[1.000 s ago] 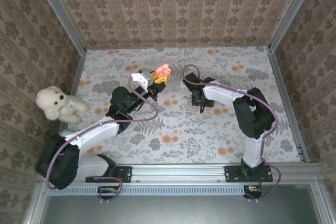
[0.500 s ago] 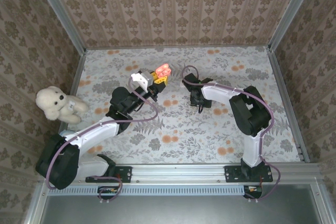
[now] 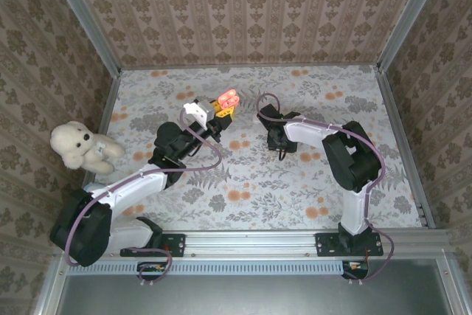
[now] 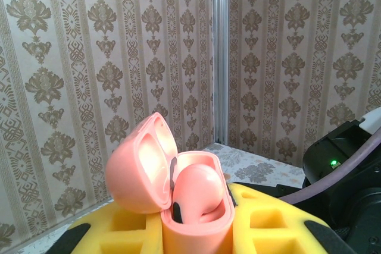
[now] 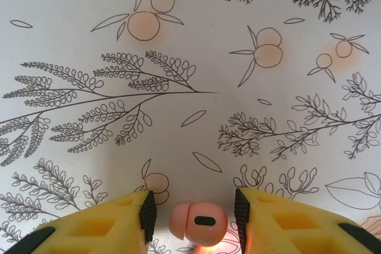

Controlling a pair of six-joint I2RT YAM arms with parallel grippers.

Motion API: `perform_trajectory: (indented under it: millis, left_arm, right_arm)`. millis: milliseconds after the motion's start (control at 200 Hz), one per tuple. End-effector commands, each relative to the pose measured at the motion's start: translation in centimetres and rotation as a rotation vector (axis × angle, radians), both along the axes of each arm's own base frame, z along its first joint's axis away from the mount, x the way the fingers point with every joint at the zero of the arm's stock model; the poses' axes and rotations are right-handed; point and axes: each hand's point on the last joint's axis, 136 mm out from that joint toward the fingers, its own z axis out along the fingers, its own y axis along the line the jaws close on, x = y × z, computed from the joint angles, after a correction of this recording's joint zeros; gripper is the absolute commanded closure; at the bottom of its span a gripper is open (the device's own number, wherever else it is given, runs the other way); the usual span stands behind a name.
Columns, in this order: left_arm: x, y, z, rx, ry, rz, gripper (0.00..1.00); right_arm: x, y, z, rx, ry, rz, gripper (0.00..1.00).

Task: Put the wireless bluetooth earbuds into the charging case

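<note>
**Earbud [image 5: 198, 224] lying between parted fingers as its pink case is being held open**

The floral-print table [image 3: 295, 189] is stretching wall to wall, and a white teddy bear [image 3: 81, 145] is sitting at its left edge. The left gripper [image 3: 221, 111] is clamping the pink charging case [image 4: 178, 206] between its yellow pads [image 4: 268, 224], toward the back of the table's middle. The lid [image 4: 137, 171] is standing open, swung to the left in the wrist view. A second pink earbud [image 4: 199, 188] is resting in the case's well. The right gripper [image 5: 193, 206] is pointing down at the table to the case's right. Its jaws are standing apart around the loose earbud on the cloth. A gap seems to be showing on each side, though the bud is sitting at the frame's bottom edge.
</note>
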Motion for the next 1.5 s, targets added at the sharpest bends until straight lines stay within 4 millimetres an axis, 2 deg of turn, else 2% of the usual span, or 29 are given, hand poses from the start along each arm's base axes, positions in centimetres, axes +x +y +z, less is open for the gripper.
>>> perform_trajectory:
  millis: [0,340,445,480,610,820,1015,1165,1280,1295,1395,1495]
  left_arm:
    - [-0.2,0.4,1.0,-0.04,-0.026,0.001,1.0]
    - [-0.3,0.4,1.3,-0.044,-0.028,-0.004,1.0]
    - [-0.3,0.4,1.4,-0.044,-0.028,-0.006,1.0]
    - [-0.4,0.4,1.5,-0.045,-0.029,-0.006,1.0]
    - [-0.4,0.3,1.4,-0.045,-0.027,-0.009,1.0]
    - [-0.5,0.3,1.7,-0.052,-0.028,-0.013,1.0]
    - [-0.5,0.2,1.8,-0.053,-0.028,-0.019,1.0]
    - [-0.6,0.2,1.8,-0.051,-0.028,-0.02,1.0]
    - [-0.6,0.1,1.8,-0.048,-0.027,-0.02,1.0]
    - [-0.6,0.1,1.9,-0.047,-0.028,-0.02,1.0]
    - [-0.6,0.1,1.9,-0.047,-0.028,-0.022,1.0]
    - [-0.5,0.0,1.9,-0.043,-0.028,-0.021,1.0]
  right_arm:
    - [-1.3,-1.7,-1.5,-0.025,0.054,-0.035,0.59]
    - [-1.3,-2.2,-1.6,-0.018,0.059,0.001,0.7]
    - [-1.2,-1.2,-1.5,0.005,0.067,0.111,0.71]
    - [-0.5,-0.4,-1.3,0.032,0.044,0.162,0.73]
    - [-0.7,1.1,-0.9,0.071,0.057,0.318,0.73]
    - [-2.1,3.1,-0.9,0.119,0.112,0.516,0.72]
    - [-2.8,1.9,-2.1,0.003,0.175,0.523,0.71]
    - [-2.8,1.6,-2.2,-0.004,0.164,0.48,0.71]
    - [-2.6,1.7,-1.0,0.019,0.113,0.447,0.72]
    - [-2.0,2.0,-0.6,0.028,0.08,0.445,0.72]
    - [-1.4,2.1,1.7,0.048,-0.008,0.425,0.72]
    - [-0.7,2.1,4.9,0.07,-0.116,0.406,0.72]
